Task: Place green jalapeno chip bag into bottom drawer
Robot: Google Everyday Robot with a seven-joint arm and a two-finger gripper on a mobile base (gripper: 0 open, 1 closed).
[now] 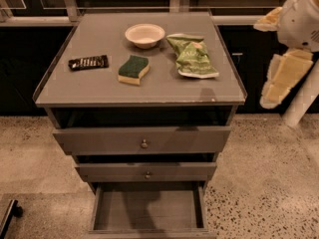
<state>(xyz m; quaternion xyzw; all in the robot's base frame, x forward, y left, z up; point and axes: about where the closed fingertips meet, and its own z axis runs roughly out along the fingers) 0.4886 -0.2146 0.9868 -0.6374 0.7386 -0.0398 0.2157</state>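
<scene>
The green jalapeno chip bag (193, 56) lies crumpled on the right side of the grey cabinet top (99, 86), light green with a pale edge. The bottom drawer (147, 210) is pulled out below the two knobbed drawers and shows a bare grey floor. My gripper (264, 63) hangs in the air off the cabinet's right edge, right of the bag and well apart from it. Its pale yellow fingers (283, 78) stand apart and hold nothing.
On the cabinet top are a white bowl (144, 35) behind, a green-and-yellow sponge (133, 69) in the middle, and a dark snack bar (88, 62) at the left. The upper drawers (143, 141) stand slightly open. The floor is speckled.
</scene>
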